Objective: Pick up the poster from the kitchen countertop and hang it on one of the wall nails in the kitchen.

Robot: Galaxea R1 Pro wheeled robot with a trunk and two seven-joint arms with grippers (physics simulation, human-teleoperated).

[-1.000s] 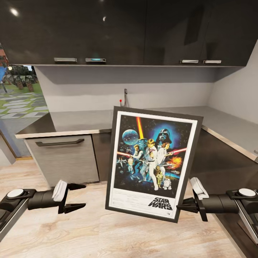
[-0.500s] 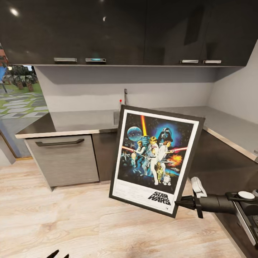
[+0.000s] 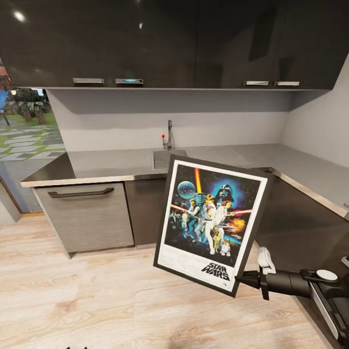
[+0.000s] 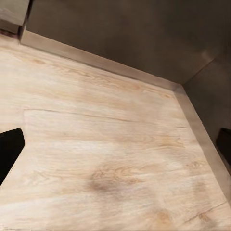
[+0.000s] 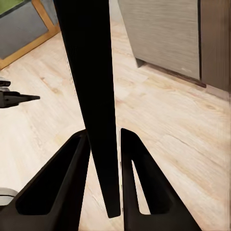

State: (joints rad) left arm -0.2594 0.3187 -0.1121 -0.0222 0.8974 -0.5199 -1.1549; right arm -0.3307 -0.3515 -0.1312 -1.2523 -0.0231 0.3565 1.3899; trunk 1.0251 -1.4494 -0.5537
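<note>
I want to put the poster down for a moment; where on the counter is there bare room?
The long grey countertop is bare left of the sink basin and tap, and along the right wing by the wall. The framed Star Wars poster, clamped in the right claw, hides part of the front edge.

one poster (image 3: 212, 222), framed. one gripper (image 3: 244, 278) on an arm, two fingers (image 5: 72, 180) closed on the frame edge. one l-shaped countertop (image 3: 106, 167). one sink with one tap (image 3: 169, 134). four handles on the upper cabinets, one long handle (image 3: 80, 193) on the lower drawer.
</note>
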